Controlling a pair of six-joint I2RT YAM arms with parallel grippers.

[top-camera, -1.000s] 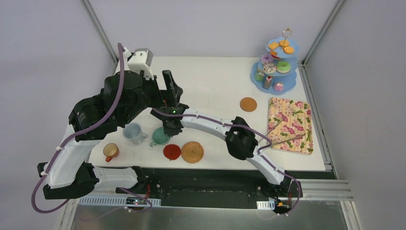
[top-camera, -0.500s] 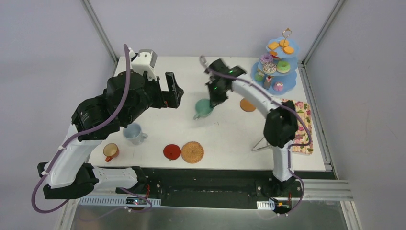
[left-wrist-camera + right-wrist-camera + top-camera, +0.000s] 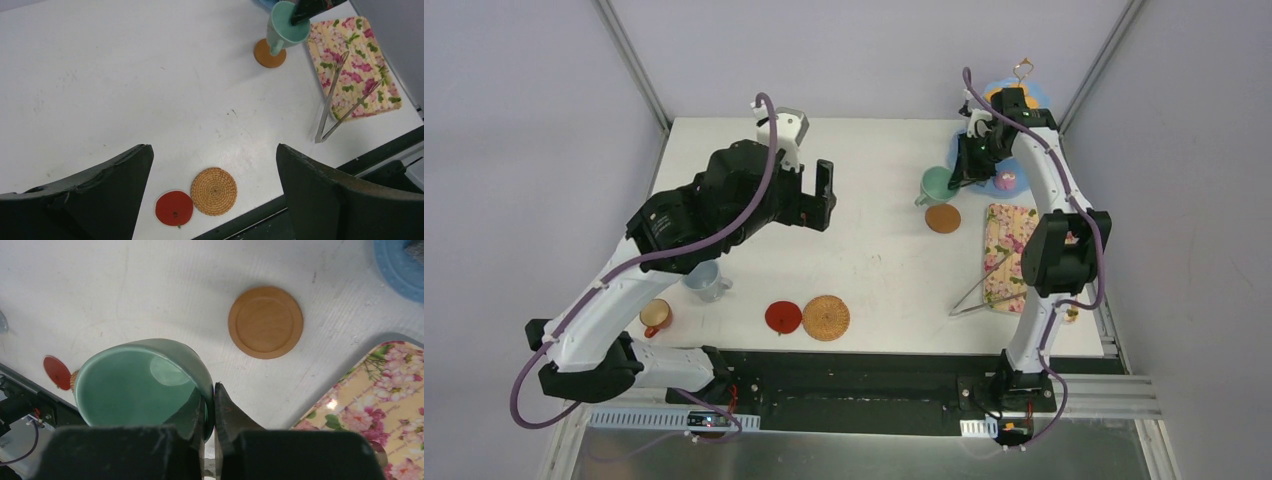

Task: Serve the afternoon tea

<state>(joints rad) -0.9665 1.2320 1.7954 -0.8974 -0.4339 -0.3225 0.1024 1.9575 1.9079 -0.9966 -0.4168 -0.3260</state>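
Note:
My right gripper (image 3: 965, 172) (image 3: 210, 390) is shut on the rim of the mint green cup (image 3: 936, 186) (image 3: 135, 385) (image 3: 285, 25). It holds the cup above the table, close to the wooden coaster (image 3: 942, 217) (image 3: 265, 322) (image 3: 269, 54). My left gripper (image 3: 821, 197) (image 3: 215, 150) hangs open and empty over mid-table. The red coaster (image 3: 783, 316) (image 3: 173, 208) and woven coaster (image 3: 826, 317) (image 3: 214, 191) lie side by side near the front edge. The grey-blue cup (image 3: 705, 281) and orange cup (image 3: 656, 316) stand front left. The right arm largely hides the light-blue stand (image 3: 990, 88) (image 3: 395, 270).
The floral tray (image 3: 1009, 245) (image 3: 357, 65) (image 3: 390, 390) lies at the right. Metal tongs (image 3: 979, 290) (image 3: 335, 100) rest partly on it, with their joined end on the table. Frame posts stand at the back corners.
The right gripper has carried the mint green cup from the front left across to the far right, beside the wooden coaster. The left arm has swung rightward, still open.

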